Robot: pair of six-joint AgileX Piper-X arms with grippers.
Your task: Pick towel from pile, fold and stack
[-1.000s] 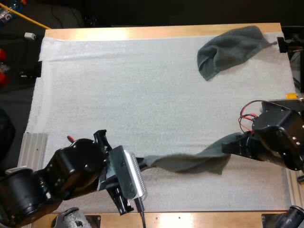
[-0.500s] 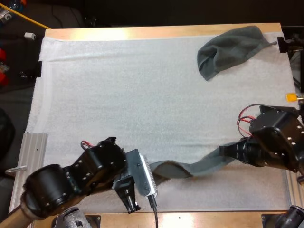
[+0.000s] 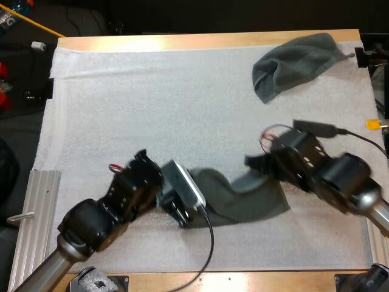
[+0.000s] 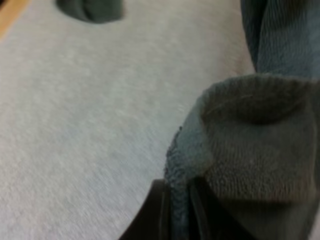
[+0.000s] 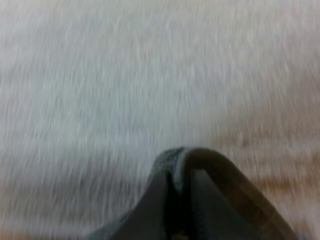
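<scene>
Left gripper [image 4: 179, 194] and right gripper [image 5: 178, 175] each clamp a corner of the towel [image 3: 246, 199], probably its far edge, so sweep both level toward the crumpled towel [image 3: 298, 59], landing edges matched.

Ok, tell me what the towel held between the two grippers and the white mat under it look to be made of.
The held towel looks like terry cloth, probably cotton: dark grey-green, matte, with a nubbly looped pile and soft folds. The white mat looks like fuzzy towel fabric: pale, matte, finely pebbled.
</scene>
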